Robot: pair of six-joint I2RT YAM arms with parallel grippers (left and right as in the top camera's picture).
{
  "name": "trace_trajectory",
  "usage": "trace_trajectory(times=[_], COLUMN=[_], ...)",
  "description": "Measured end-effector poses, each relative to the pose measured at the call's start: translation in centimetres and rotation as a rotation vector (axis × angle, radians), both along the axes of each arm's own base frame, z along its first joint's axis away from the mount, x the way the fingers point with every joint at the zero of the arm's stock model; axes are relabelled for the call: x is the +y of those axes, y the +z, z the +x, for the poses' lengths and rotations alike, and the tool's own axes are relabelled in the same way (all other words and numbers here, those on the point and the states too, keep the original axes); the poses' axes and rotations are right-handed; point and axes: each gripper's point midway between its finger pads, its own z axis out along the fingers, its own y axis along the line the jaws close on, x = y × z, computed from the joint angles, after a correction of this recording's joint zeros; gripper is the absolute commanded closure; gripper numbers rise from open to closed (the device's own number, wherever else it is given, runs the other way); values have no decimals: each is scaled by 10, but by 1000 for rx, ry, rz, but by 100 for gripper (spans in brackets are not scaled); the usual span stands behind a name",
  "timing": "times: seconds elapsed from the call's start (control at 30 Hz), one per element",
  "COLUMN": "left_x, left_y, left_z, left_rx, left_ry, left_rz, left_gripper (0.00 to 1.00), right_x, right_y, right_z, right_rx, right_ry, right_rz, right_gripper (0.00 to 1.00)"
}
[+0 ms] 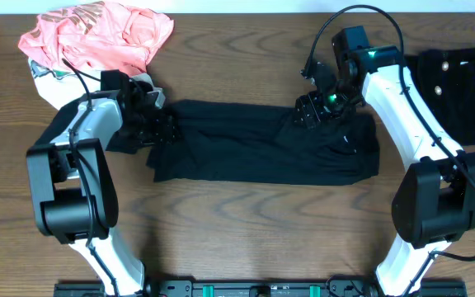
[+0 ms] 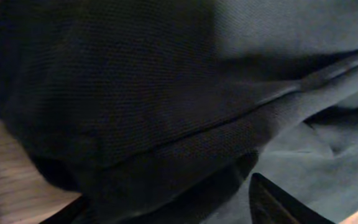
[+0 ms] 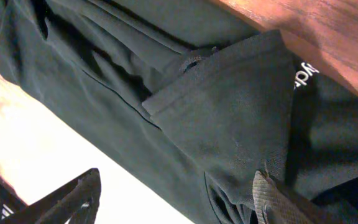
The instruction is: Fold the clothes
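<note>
Bare brown wood-grain worktop [image 1: 246,239] all along the front, from the T-shirt [image 1: 262,153] down to the front edge; room there between the two arm bases. Narrower strip of bare wood behind the T-shirt toward the back edge. Back-left corner taken by a crumpled pink garment [image 1: 97,33], with a white printed one [image 1: 46,76] under its left side. Right edge taken by a black garment [image 1: 460,82], past the right arm.

T-shirt in the middle of the worktop, folded into a long band. Long axis left to right, parallel to the front edge. Front hem fairly straight, left end bunched, right end wider with a small white mark [image 1: 350,142]. Neck end: cannot tell.

Left gripper [image 1: 165,128] at the T-shirt's left end, low on the cloth. Jaws apart in the wrist view, fold of hemmed cloth bulging between them; pinched or not, cannot tell. Right gripper [image 1: 305,115] over the T-shirt's back edge, right of middle. Jaws wide, straddling a folded flap [image 3: 229,118], gripping nothing. White lettering [image 3: 304,78] just beside that flap.

Black rail [image 1: 246,289] at the front edge. Room beyond the worktop: out of frame.
</note>
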Motion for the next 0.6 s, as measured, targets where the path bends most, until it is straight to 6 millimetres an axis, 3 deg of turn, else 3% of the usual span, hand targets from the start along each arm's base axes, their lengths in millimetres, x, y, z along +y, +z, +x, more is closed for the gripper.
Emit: trace_trajectory(times=[0.27, 0.6], left_x=[-14, -15], left_y=[-3, -8], left_z=[-5, -2], left_rx=[20, 2], left_ry=[-5, -11], left_rz=[-87, -92], left_gripper=[66, 89], right_x=[0, 0], right_y=[0, 0], right_z=[0, 0], right_rx=[-1, -2], right_ry=[0, 0], right_rz=[0, 0], right_gripper=[24, 24])
